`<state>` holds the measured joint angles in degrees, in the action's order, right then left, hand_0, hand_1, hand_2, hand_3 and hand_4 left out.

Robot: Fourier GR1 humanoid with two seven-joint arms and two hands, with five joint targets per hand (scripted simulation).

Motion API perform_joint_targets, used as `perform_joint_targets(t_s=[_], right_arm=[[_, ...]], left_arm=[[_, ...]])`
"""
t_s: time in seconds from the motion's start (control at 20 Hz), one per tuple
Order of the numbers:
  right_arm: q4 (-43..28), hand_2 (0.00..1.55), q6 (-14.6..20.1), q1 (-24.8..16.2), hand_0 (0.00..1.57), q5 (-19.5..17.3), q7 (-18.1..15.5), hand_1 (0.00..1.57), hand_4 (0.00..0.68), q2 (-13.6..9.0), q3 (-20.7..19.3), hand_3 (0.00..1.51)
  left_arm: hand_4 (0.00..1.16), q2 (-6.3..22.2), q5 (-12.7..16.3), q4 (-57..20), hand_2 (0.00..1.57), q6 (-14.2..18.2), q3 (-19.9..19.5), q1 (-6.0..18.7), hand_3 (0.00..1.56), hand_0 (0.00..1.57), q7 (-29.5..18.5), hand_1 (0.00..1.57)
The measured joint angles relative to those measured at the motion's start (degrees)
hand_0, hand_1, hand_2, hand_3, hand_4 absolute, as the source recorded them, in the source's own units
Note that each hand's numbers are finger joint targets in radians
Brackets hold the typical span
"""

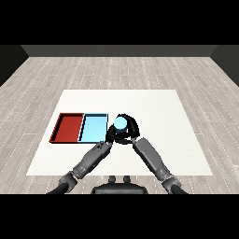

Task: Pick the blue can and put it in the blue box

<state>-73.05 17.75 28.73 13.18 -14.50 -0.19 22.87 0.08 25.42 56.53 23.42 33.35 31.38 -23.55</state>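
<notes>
I saw my right hand (129,129) curled round the blue can (120,123), upright, just right of the light blue tray (93,128); I couldn't tell my left hand's (110,136) fingers.

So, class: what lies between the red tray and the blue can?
In the head view, the light blue tray lies between the red tray and the blue can, which the right hand curls round.

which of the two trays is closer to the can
The light blue tray: it lies right beside the blue can held in the right hand. The red tray is farther left.
</notes>
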Motion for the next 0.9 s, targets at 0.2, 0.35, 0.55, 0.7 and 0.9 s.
perform_joint_targets(t_s=[0.2, 0.35, 0.55, 0.7, 0.9], right_arm=[[-0.3, 1.45, 1.1, -0.1, 1.43, -0.6, -0.3, 1.43, 0.515, -0.1, 2.2, 1.35], [-1.5, 1.45, 2.3, -0.4, 1.44, -0.8, 0.5, 1.44, 0.483, -0.4, 3.6, 1.36], [-0.8, 1.45, 2.1, -0.6, 1.45, -0.5, -0.7, 1.45, 0.498, -0.7, 3.9, 1.37], [0.1, 1.46, 3.2, 1.1, 1.44, 0.3, -0.6, 1.44, 0.517, -0.9, 4.5, 1.38], [0.6, 1.46, 3.9, 1.4, 1.42, 1.5, -1.6, 1.42, 0.529, -1.2, 5.4, 1.37]], left_arm=[[0.0, 0.5, -0.1, 1.4, 0.0, 1.5, 1.2, -0.3, 0.0, 0.0, 1.1, 0.0], [0.0, 0.8, 0.4, 0.1, 0.0, 1.0, 1.6, 0.0, 0.0, 0.0, -0.5, 0.0], [0.61, 1.2, 2.0, -1.8, 0.0, 2.6, 2.8, 1.5, 0.0, 0.0, -0.1, 0.0], [1.16, 1.3, 2.9, -0.9, 1.57, 5.0, 2.8, 1.2, 1.51, 1.57, 1.0, 1.57], [1.13, 1.5, 4.0, -1.5, 1.56, 9.1, 4.3, 1.4, 1.46, 1.57, 0.7, 1.57]])
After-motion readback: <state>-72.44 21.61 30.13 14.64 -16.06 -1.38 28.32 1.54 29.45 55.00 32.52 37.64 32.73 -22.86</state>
